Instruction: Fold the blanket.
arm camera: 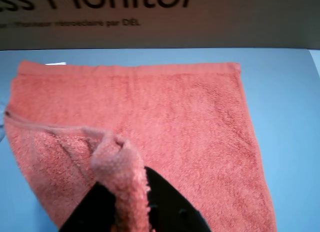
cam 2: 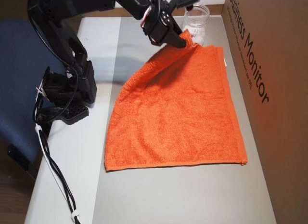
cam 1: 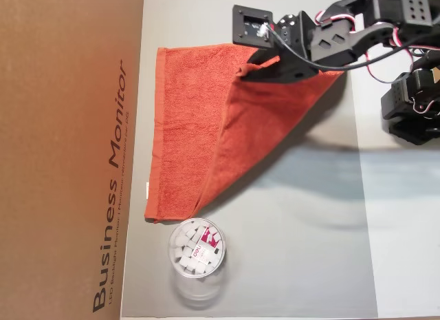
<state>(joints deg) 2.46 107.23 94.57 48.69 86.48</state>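
Note:
The blanket (cam 1: 185,127) is an orange-red terry towel lying on a grey mat, its far hem running along the cardboard box. My gripper (cam 1: 256,64) is shut on one corner and holds it lifted, so a flap of cloth hangs diagonally over the rest. In the wrist view the black fingers (arm camera: 165,204) pinch a bunched ridge of the blanket (arm camera: 190,122) at the bottom of the frame, where the gripper (arm camera: 125,181) sits. In the other overhead view the gripper (cam 2: 183,41) holds the raised corner of the blanket (cam 2: 178,118) close to the tub.
A clear round tub (cam 1: 197,248) of white cubes stands just off one blanket corner, also seen as the tub (cam 2: 197,21). A brown "Business Monitor" cardboard box (cam 1: 69,155) borders the mat. The arm base (cam 2: 67,94) and cables sit on the white table beside a blue chair (cam 2: 19,89).

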